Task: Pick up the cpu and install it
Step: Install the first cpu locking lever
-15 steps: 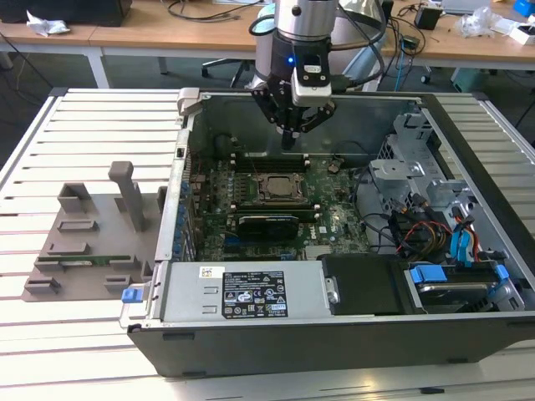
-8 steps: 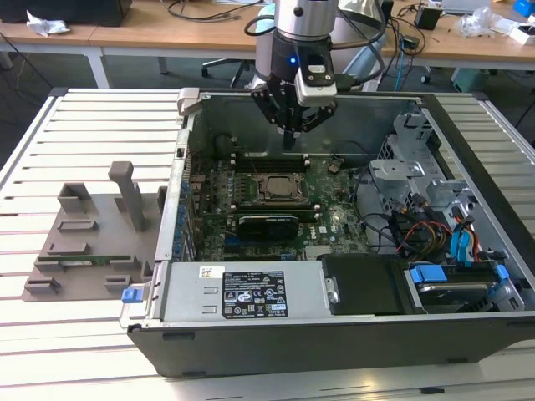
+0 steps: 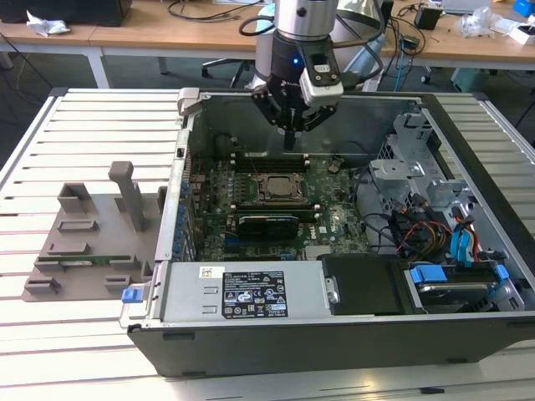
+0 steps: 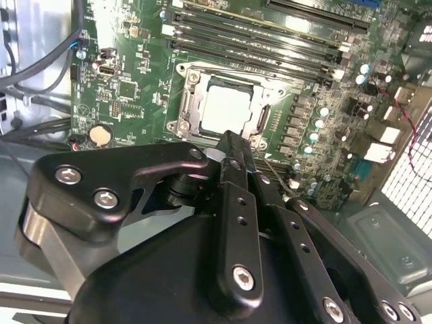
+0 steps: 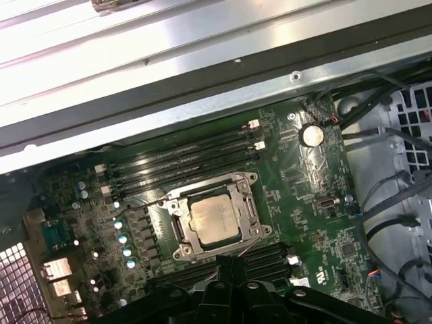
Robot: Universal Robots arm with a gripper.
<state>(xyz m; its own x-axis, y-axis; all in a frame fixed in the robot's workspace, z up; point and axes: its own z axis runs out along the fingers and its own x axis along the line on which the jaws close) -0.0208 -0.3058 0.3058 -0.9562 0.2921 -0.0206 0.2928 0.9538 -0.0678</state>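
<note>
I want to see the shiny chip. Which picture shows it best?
The first wrist view: the cpu lies whole in its socket. The second wrist view shows it with the gripper beside it. The exterior view shows it small.

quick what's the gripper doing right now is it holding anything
Gripper: shut, holding nothing, above the motherboard; the cpu already sits in its socket.

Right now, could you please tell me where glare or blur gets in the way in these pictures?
In the second wrist view the chip glares near-white and the near pincer is soft; in the first wrist view the case wall is washed out; the exterior view is evenly lit.
</note>
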